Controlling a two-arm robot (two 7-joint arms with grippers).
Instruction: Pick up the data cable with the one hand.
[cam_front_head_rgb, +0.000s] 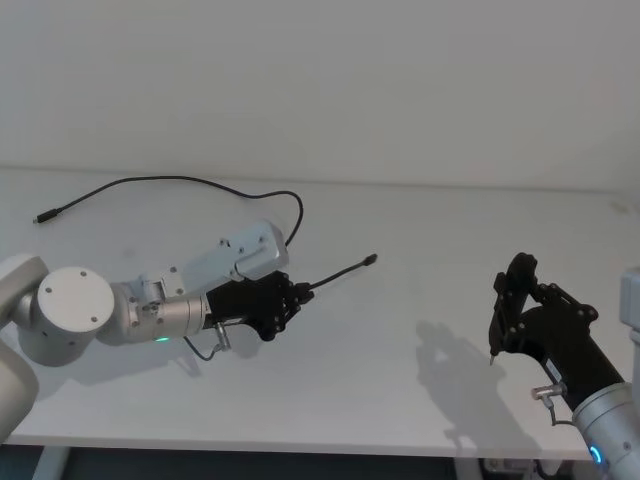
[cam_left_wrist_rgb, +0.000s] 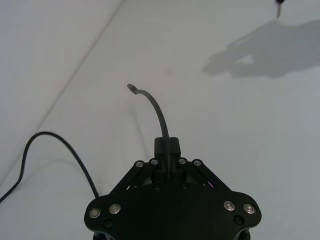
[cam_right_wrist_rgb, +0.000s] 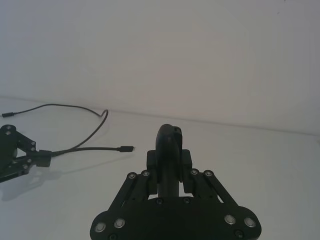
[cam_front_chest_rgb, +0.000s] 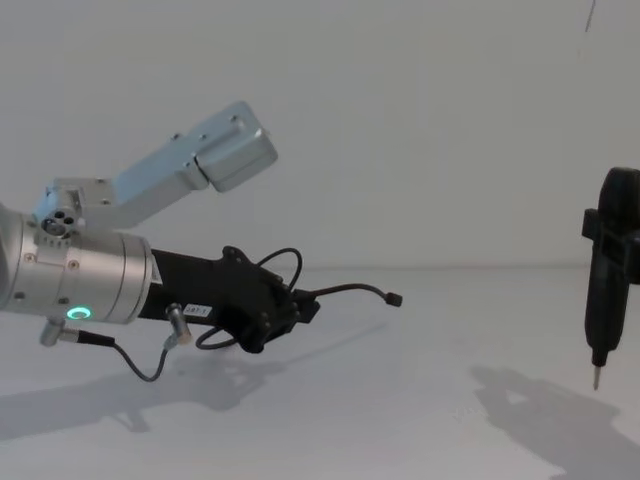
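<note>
Left gripper (cam_front_head_rgb: 292, 296), black, angular, two-fingered: low over the white table (cam_front_head_rgb: 400, 400), left of centre. Fingers clamped on the thin black data cable (cam_front_head_rgb: 180, 179) near one end. A short plug-tipped stub juts forward, clear of the table. The rest loops behind the gripper and trails far left. Right gripper (cam_front_head_rgb: 518, 295) at right, closed on a black pointed tool (cam_front_chest_rgb: 598, 320).

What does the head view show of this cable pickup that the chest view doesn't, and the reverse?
Head view: the data cable trails across the table to its small far plug. Chest view: the cable's free end hangs clear above the table, shadow beneath. Both: the left gripper, jaws shut on the cable, and the right gripper holding a pointed tool off to the right.
</note>
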